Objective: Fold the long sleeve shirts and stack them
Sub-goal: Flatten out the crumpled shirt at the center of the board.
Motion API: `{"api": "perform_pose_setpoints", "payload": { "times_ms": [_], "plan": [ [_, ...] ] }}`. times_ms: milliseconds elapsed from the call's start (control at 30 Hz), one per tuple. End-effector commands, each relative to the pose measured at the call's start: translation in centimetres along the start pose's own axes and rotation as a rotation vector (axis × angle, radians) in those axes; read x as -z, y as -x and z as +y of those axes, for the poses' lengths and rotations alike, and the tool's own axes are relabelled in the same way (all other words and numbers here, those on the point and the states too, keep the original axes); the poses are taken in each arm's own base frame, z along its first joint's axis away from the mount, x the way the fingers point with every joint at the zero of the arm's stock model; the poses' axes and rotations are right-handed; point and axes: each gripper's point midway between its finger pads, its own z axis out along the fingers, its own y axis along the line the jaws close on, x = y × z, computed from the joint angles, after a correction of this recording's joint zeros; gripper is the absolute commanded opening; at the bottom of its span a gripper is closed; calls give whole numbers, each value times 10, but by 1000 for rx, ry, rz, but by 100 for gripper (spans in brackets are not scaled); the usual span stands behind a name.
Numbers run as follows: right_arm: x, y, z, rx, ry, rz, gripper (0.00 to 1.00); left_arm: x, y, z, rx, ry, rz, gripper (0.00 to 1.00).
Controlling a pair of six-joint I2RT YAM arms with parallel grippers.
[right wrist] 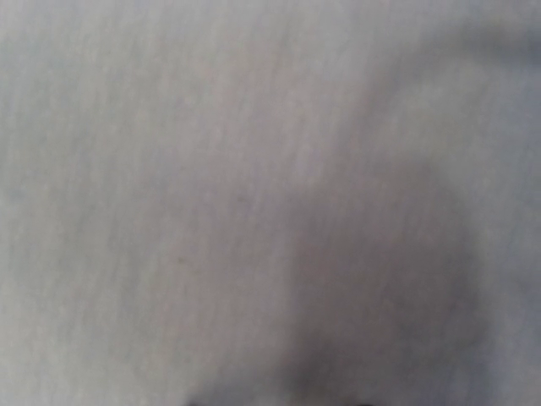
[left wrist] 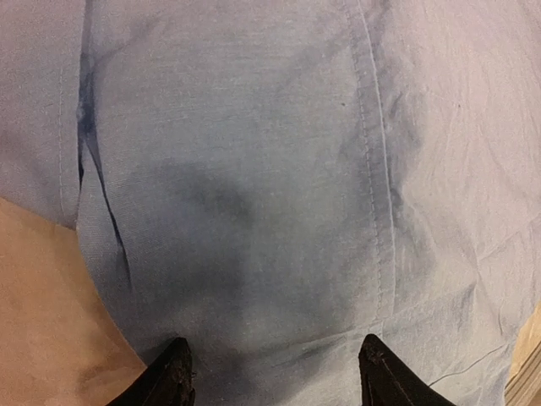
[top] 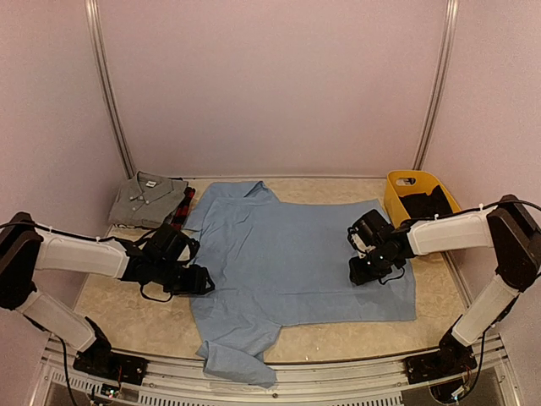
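The light blue long sleeve shirt (top: 296,254) lies spread flat across the table, collar end at the left and one sleeve bunched at the front edge (top: 237,359). A folded grey shirt (top: 145,200) rests at the back left on a red-and-black plaid shirt (top: 183,206). My left gripper (top: 203,281) sits at the blue shirt's left edge. In the left wrist view it (left wrist: 275,376) stands open over the cloth (left wrist: 254,169) beside a seam. My right gripper (top: 362,272) presses down on the shirt's right part. Blurred cloth (right wrist: 254,169) fills the right wrist view and hides the jaws.
A yellow plastic basket (top: 397,199) stands at the back right, just behind the right arm. Bare beige tabletop (top: 127,309) shows to the left of the blue shirt. Pink walls close in the back and both sides.
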Motion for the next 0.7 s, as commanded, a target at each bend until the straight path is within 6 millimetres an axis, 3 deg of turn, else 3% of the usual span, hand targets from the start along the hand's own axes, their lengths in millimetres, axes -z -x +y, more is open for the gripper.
{"api": "perform_pose_setpoints", "payload": {
  "times_ms": [0,133,300,567,667],
  "plan": [
    [-4,-26,-17,-27,-60,79,40,2,-20,38,31,135,41,63],
    [3,-24,-20,-27,-68,71,40,7,-19,40,43,140,29,62],
    [12,-10,-7,-19,-2,34,40,12,-12,28,46,92,10,61],
    [46,21,27,32,189,-103,41,28,29,-15,-20,-65,-104,69],
    [60,22,36,46,242,-136,41,38,42,-33,-52,-136,-153,75]
  ]
}}
